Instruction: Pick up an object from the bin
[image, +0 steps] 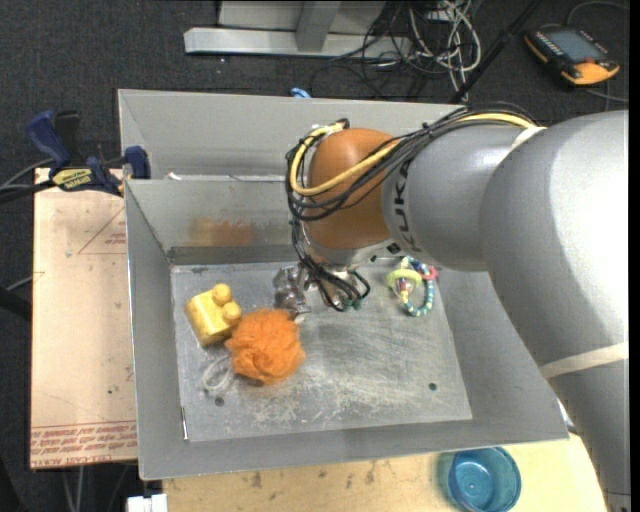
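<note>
On the bin (390, 395) floor, left of centre: one orange pouf (266, 347), fluffy and roundish, lying loose. I use it as my reference for everything else.

- Gripper (293, 293): just above the pouf's upper right edge, low over the floor. From my view I cannot tell whether it touches the pouf, or whether it is released or clenched. I see nothing held in it.
- Above the gripper: one orange wrist cover (345, 195), with yellow and black cables (300, 185) looped over its left side. The grey arm (520, 200) runs off to the right of the pouf.
- One yellow toy block (210, 316), knobbed on top, just to the upper left of the pouf. It is either touching the pouf or very nearly so.
- One pale, see-through loop (214, 377), to the lower left of the pouf and against its edge. I cannot make out what kind of thing it is.
- One bracelet of mixed-colour beads (416, 287), well to the right of the pouf and slightly higher, lying apart from everything else.

Count: four loose things, one of each kind.
</note>
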